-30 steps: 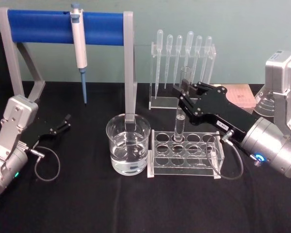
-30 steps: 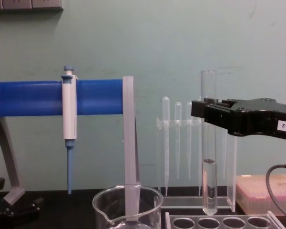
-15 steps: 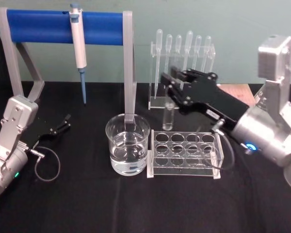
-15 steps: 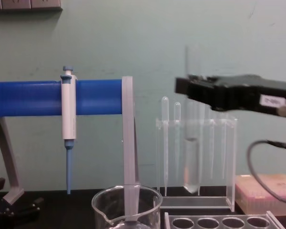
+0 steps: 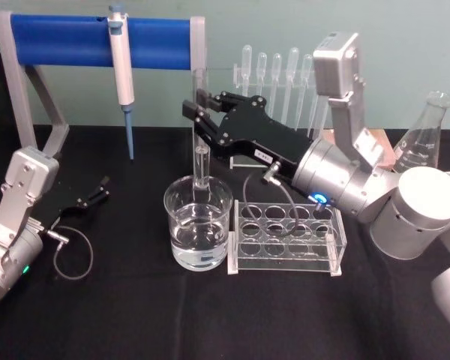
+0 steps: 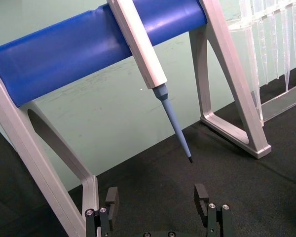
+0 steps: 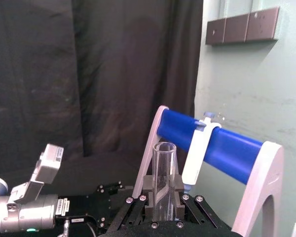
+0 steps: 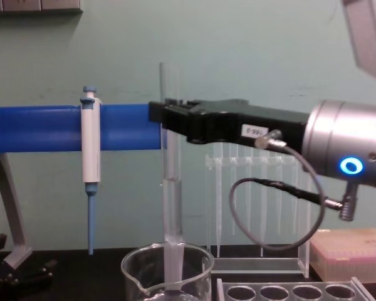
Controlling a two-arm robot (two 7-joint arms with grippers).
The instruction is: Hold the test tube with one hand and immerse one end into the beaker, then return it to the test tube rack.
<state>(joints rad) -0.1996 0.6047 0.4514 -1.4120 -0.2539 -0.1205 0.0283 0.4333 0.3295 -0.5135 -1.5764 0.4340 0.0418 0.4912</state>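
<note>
My right claw (image 5: 197,105) is clamped on the test tube (image 5: 201,161), gripping it partway down from its open rim; my right wrist view shows the glass pinched between the two black fingers (image 7: 149,185). The tube hangs upright over the beaker (image 5: 198,251), with a little clear liquid in its lower part. Its rounded end sits at the beaker's mouth, but I cannot tell whether it touches the water inside. The beaker stands on the black worktop (image 5: 135,315), just beside the clear test tube rack (image 5: 285,262), whose holes I can see are open. My left claw (image 6: 157,197) rests low at the worktop's left side, fingers apart and holding nothing, near the blue-barred stand (image 5: 60,41) where the pipettor (image 5: 121,67) hangs.
</note>
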